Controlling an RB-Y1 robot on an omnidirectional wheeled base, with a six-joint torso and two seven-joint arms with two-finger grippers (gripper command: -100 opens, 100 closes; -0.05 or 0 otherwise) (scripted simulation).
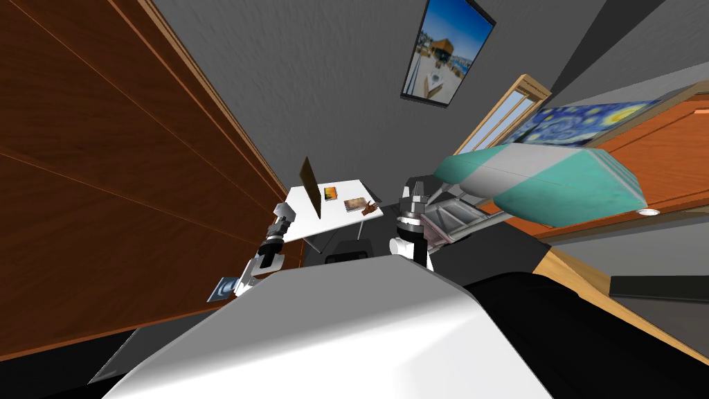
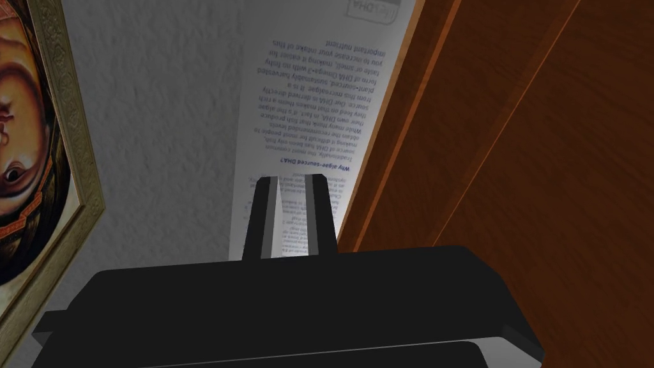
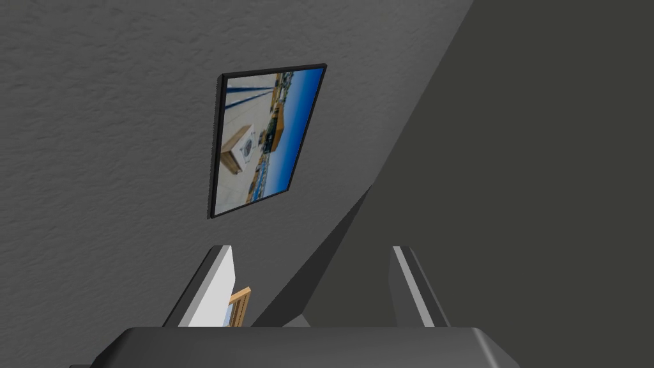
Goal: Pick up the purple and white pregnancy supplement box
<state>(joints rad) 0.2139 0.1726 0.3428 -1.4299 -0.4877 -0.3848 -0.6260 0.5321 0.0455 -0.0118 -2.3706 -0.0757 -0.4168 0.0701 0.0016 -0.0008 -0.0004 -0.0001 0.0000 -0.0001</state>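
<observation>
Our left gripper (image 2: 290,180) had its fingers (image 2: 262,217) pinched on the near end of the white box with purple print (image 2: 319,96), its long axis running straight away from them beside a brown wooden panel (image 2: 511,160), while the right gripper (image 3: 310,250) stood spread and empty.

Grey textured walls (image 1: 332,90), brown wood panelling (image 1: 104,173) at left, white desk (image 1: 336,216) ahead, window (image 1: 502,114) (wood frame) at right, framed photo (image 1: 446,52) above, starry painting (image 1: 588,121) beside the window, gilt-framed portrait (image 2: 32,140).
</observation>
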